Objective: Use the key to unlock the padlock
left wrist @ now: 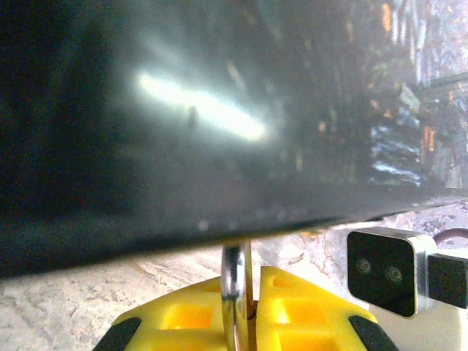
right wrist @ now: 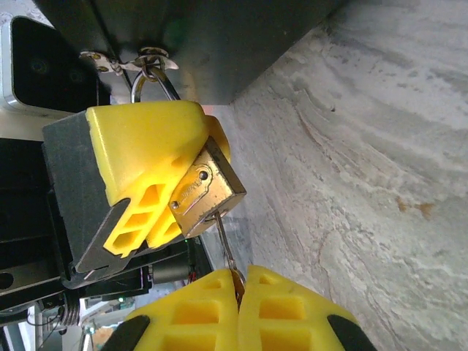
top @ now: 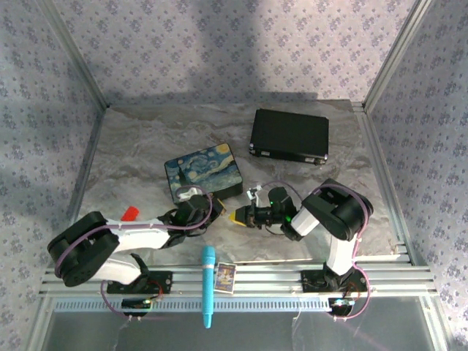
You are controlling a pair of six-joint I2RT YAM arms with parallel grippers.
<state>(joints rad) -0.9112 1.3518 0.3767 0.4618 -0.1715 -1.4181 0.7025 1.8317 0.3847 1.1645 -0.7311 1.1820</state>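
Key [right wrist: 222, 238] tip at keyhole of padlock [right wrist: 208, 189] on the shut painted box [top: 201, 170]
Left end effector [left wrist: 242, 303] clenches the padlock body against the box front; right end effector [right wrist: 238, 285] pinches the key's bow.

Straight ahead, the painted box [top: 203, 172] blocks you; the padlock [right wrist: 207, 191] sits against its near wall. The black case [top: 289, 135] stands behind it to the right. You have bare table [top: 131, 146] to pass at far left and along the right edge.
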